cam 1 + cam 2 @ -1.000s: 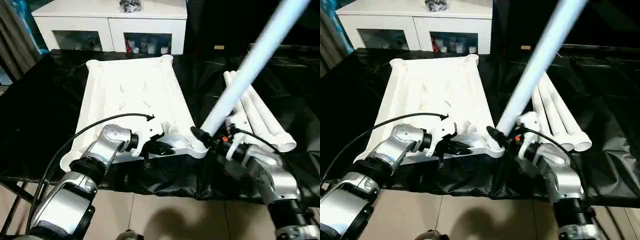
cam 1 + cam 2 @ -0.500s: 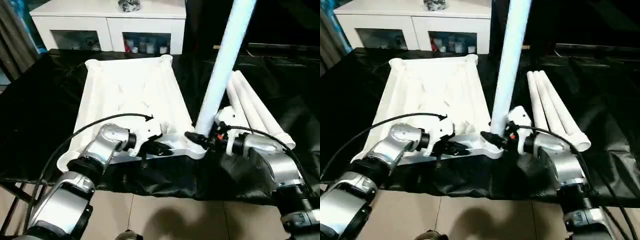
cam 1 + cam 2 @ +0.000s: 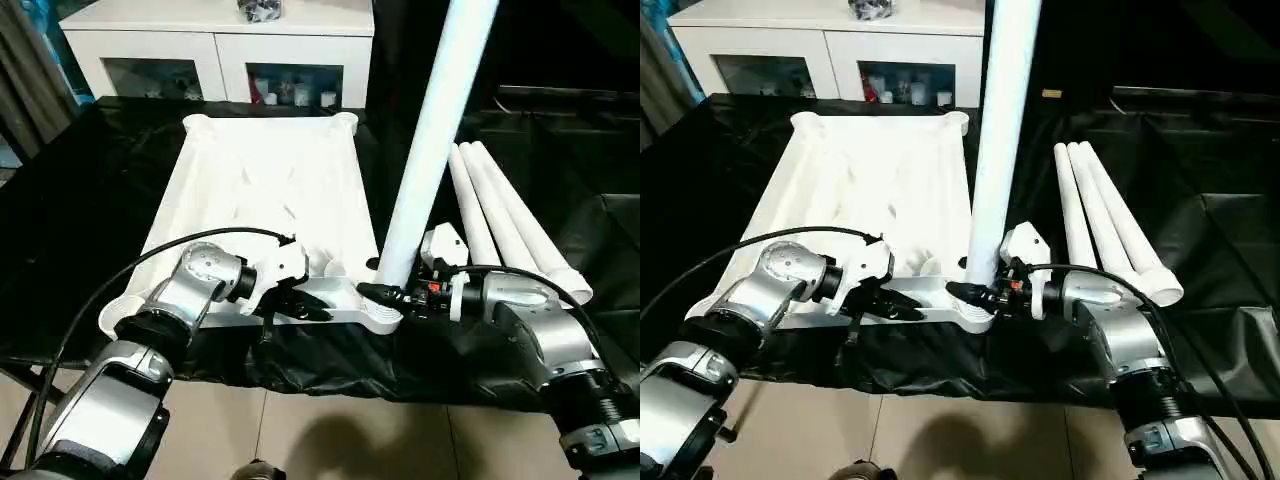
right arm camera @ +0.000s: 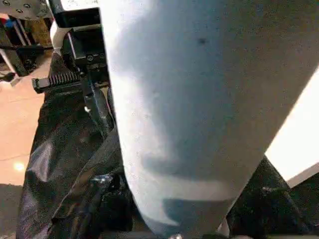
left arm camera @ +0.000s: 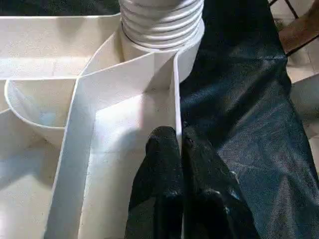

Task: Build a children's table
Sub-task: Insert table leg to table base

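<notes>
**First leg stood up at the near right socket**

The top (image 3: pixel 265 190) lies underside up on a black-covered bench (image 3: pixel 70 220), its ribs and round corner sockets facing the ceiling so the legs can be pushed in from above. The right gripper (image 3: pixel 975 292) holds one leg (image 3: pixel 425 150) low down, its fingers closed around the tube, with the leg nearly upright and its lower end at the near right socket (image 3: pixel 385 315). Gripping near the bottom gives control over where the end goes, though the long free length above could sway. Whether the end is seated in the socket or only resting at its mouth cannot be told; the left wrist view shows a ridged collar (image 5: pixel 162 22) at that corner.

The left gripper (image 3: pixel 305 308) is pressed together on the near wall (image 5: pixel 177 99) of the top, just left of the socket. This looks like a brace: it should stop the light plastic top from sliding or tipping while the leg is pressed down.

Three more legs (image 3: pixel 505 215) lie side by side on the bench to the right, within reach of the right arm for the remaining sockets. A white cabinet (image 3: pixel 215 45) stands beyond the far edge.
</notes>
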Motion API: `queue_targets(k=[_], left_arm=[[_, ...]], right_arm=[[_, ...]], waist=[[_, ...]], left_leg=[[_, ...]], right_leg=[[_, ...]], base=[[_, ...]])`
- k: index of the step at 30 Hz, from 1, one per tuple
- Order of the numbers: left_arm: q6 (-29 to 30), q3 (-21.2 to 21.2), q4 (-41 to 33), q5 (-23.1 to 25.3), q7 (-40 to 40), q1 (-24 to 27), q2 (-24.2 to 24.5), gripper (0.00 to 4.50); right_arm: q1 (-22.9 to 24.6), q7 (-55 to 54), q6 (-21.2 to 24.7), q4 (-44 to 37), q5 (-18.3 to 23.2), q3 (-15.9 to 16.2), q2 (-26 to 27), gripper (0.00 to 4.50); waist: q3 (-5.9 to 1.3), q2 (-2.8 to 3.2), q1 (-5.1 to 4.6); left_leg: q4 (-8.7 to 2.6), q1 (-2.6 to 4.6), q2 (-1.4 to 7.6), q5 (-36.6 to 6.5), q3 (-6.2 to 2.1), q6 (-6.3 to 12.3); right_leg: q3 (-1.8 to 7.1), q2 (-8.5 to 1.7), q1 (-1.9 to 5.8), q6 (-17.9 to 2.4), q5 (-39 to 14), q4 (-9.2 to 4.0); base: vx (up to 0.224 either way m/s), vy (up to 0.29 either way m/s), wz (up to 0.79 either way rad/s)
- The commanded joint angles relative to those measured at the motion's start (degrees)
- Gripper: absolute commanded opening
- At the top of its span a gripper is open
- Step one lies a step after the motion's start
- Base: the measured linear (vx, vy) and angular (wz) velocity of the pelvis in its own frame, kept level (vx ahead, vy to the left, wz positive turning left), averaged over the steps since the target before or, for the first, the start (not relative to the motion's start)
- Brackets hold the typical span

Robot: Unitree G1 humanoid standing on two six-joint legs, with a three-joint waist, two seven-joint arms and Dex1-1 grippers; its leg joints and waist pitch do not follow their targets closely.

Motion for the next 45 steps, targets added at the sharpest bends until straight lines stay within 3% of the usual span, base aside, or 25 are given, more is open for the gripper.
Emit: queue_targets(k=[1, 2, 4, 5, 7, 8, 9, 11, 12, 15, 18, 22, 27, 32, 34, 36, 40, 42, 45], left_arm=[[-1.01, 0.12, -0.21, 0.27, 1.64, -2.55, -1.84, 0.0], [-0.41, 0.52, 0.25, 0.43, 3.2, -2.87, -2.36, 0.0], [1.41, 1.35, 0.97, 0.73, 6.53, -3.45, -3.43, 0.0], [2.33, 1.63, 1.3, 0.98, 8.48, -3.8, -3.91, 0.0], [3.54, 2.14, 1.71, 1.19, 11.55, -4.32, -4.77, 0.0], [4.32, 2.55, 1.78, 1.08, 13.12, -4.55, -5.4, 0.0], [6.31, 3.41, 1.59, 0.82, 16.08, -4.95, -6.73, 0.0], [8.25, 4.12, 1.18, 0.86, 19.4, -5.34, -8.1, 0.0], [10.4, 4.67, 0.47, 1.6, 24.28, -5.75, -9.85, 0.0], [13.61, 5.45, -1.75, 1.94, 30.24, -5.61, -12.72, 0.0], [14.42, 5.27, -2.9, 2.35, 31.75, -5.21, -13.65, 0.0], [14.37, 4.41, -4.09, 3.21, 31.83, -4.42, -14.09, 0.0], [15.18, 3.78, -5.97, 3.22, 30.92, -3.47, -13.49, 0.0], [15.05, 3.99, -7.42, 2.54, 29.79, -2.48, -13.48, 0.0], [14.63, 4.28, -7.87, 1.87, 28.95, -2.19, -13.6, 0.0], [15.31, 4.67, -8.52, 1.07, 28.35, -1.86, -13.75, 0.0], [14.32, 4.22, -9.08, 1.02, 26.5, -1.38, -13.03, 0.0], [14.17, 4.16, -9.34, 0.99, 25.83, -1.16, -12.81, 0.0], [13.59, 3.92, -10.31, 0.98, 23.73, -0.39, -12.04, 0.0]], right_arm=[[2.88, 0.22, 2.59, 4.8, -2.52, 4.18, 1.47, 1.93], [2.62, -1.08, 2.57, 5.35, -2.37, 3.37, 2.15, 1.93], [0.96, -7.08, 1.27, 8.61, -3.12, 1.16, 4.09, 1.93], [0.0, -9.82, 0.74, 10.35, -3.36, 0.15, 4.96, 1.93], [-1.33, -13.51, -0.04, 12.7, -3.77, -1.07, 6.06, 1.93], [-2.09, -15.72, -0.32, 14.03, -4.06, -1.72, 6.67, 1.93], [-3.54, -19.93, -0.51, 16.39, -4.55, -2.91, 7.9, 1.93], [-4.98, -24.33, -0.36, 18.62, -4.87, -4.15, 9.27, 1.93], [-6.49, -28.71, 0.15, 21.03, -4.83, -5.43, 10.96, 1.93], [-8.08, -34.08, 0.67, 23.7, -5.33, -6.25, 13.16, 1.93], [-8.63, -35.48, 0.51, 24.63, -5.56, -6.4, 14.17, 1.93], [-9.99, -36.08, 0.3, 26.55, -5.99, -6.11, 16.47, 1.93], [-10.62, -36.0, 0.53, 27.32, -7.33, -5.13, 17.4, 1.93], [-11.01, -35.39, -1.43, 28.05, -7.86, -5.29, 17.56, 1.93], [-11.27, -35.35, -1.83, 28.36, -7.64, -5.89, 17.62, 2.49], [-11.5, -35.44, -2.26, 28.6, -7.72, -6.44, 17.56, 2.71], [-11.95, -34.27, -2.83, 28.37, -7.21, -7.5, 17.03, 3.0], [-12.09, -33.59, -3.26, 28.33, -7.07, -7.65, 16.78, 3.17], [-12.2, -32.09, -4.73, 27.67, -7.13, -7.63, 15.42, 3.4]], waist=[[-3.11, 0.13, -0.21], [-3.08, -0.03, -0.19], [-2.64, 0.07, -0.35], [-2.44, 0.03, -0.63], [-2.34, 0.02, -1.2], [-2.34, -0.27, -1.46], [-2.34, 0.0, -1.79], [-2.35, -0.15, -2.35], [-2.27, -0.12, -2.64], [-2.32, -0.45, -3.15], [-2.51, -0.46, -3.17], [-2.89, -0.39, -3.11], [-2.84, -0.57, -3.1], [-2.61, -0.48, -3.28], [-2.64, -0.47, -3.42], [-2.71, -0.55, -3.42], [-3.19, -0.54, -3.07], [-3.43, -0.54, -2.9], [-3.76, -0.63, -2.8]], left_leg=[[-4.81, 1.88, 4.39, -20.77, -2.22, -1.29], [-4.82, 1.95, 4.42, -20.94, -2.24, -1.36], [-4.9, 2.29, 4.31, -23.84, -2.42, -2.32], [-5.04, 2.32, 4.25, -25.56, -2.76, -2.96], [-5.29, 2.37, 4.27, -27.69, -3.25, -4.08], [-5.39, 2.32, 4.28, -28.09, -3.29, -4.35], [-5.47, 2.42, 4.24, -29.06, -3.48, -4.87], [-5.49, 2.25, 4.05, -29.42, -3.62, -4.99], [-5.57, 2.09, 3.99, -29.33, -3.57, -4.78], [-5.15, 2.6, 3.71, -29.06, -3.2, -3.94], [-5.12, 2.09, 3.64, -25.92, -3.0, -2.4], [-5.07, 1.67, 3.61, -21.38, -2.53, -0.77], [-5.02, 1.46, 3.58, -19.26, -2.39, 0.32], [-5.17, 1.79, 3.71, -21.56, -2.49, -0.34], [-5.23, 1.77, 3.7, -22.05, -2.52, -0.6], [-5.2, 1.78, 3.71, -21.55, -2.44, -0.43], [-4.93, 1.42, 3.78, -16.79, -2.17, 0.8], [-4.53, 1.14, 3.68, -13.17, -1.93, 2.4], [-4.0, 0.7, 3.57, -9.56, -1.85, 4.22]], right_leg=[[3.22, -5.46, 1.12, -14.45, -13.2, -4.99], [3.23, -5.51, 1.09, -14.39, -13.65, -5.06], [3.3, -5.79, 0.77, -13.55, -19.56, -5.62], [3.25, -6.0, 0.79, -12.47, -23.92, -5.96], [3.11, -6.04, 0.7, -10.93, -27.76, -6.19], [3.08, -6.01, 0.65, -10.62, -28.26, -6.23], [3.0, -5.98, 0.55, -10.29, -28.79, -6.27], [2.88, -5.87, 0.69, -9.96, -28.53, -6.39], [2.92, -5.82, 0.61, -9.92, -28.03, -6.42], [3.09, -5.67, 0.1, -10.6, -26.86, -6.87], [3.14, -5.5, 0.54, -10.82, -24.23, -6.72], [3.17, -5.19, 0.99, -12.41, -16.38, -6.05], [3.07, -5.21, 1.19, -12.43, -16.64, -6.09], [3.11, -5.23, 0.8, -11.69, -20.66, -6.47], [3.12, -5.17, 0.73, -11.4, -21.02, -6.52], [3.21, -5.22, 0.65, -11.61, -20.4, -6.53], [3.27, -5.04, 1.02, -13.29, -12.12, -5.65], [3.16, -4.98, 1.26, -14.91, -5.84, -5.0], [2.99, -5.12, 1.69, -16.15, -1.22, -4.43]], base=[[0.0, 0.0, 0.0], [0.0, 0.0, 0.0], [0.0, 0.0, 0.0], [0.0, 0.0, 0.0], [0.0, 0.0, 0.0], [0.0, 0.0, 0.0], [0.0, 0.0, 0.0], [0.0, 0.0, 0.0], [0.0, 0.0, 0.0], [0.0, 0.0, 0.0], [0.0, 0.0, 0.0], [0.0, 0.0, 0.0], [0.0, 0.0, 0.0], [0.0, 0.0, 0.0], [0.0, 0.0, 0.0], [0.0, 0.0, 0.0], [0.0, 0.0, 0.0], [0.0, 0.0, 0.0], [0.0, 0.0, 0.0]])
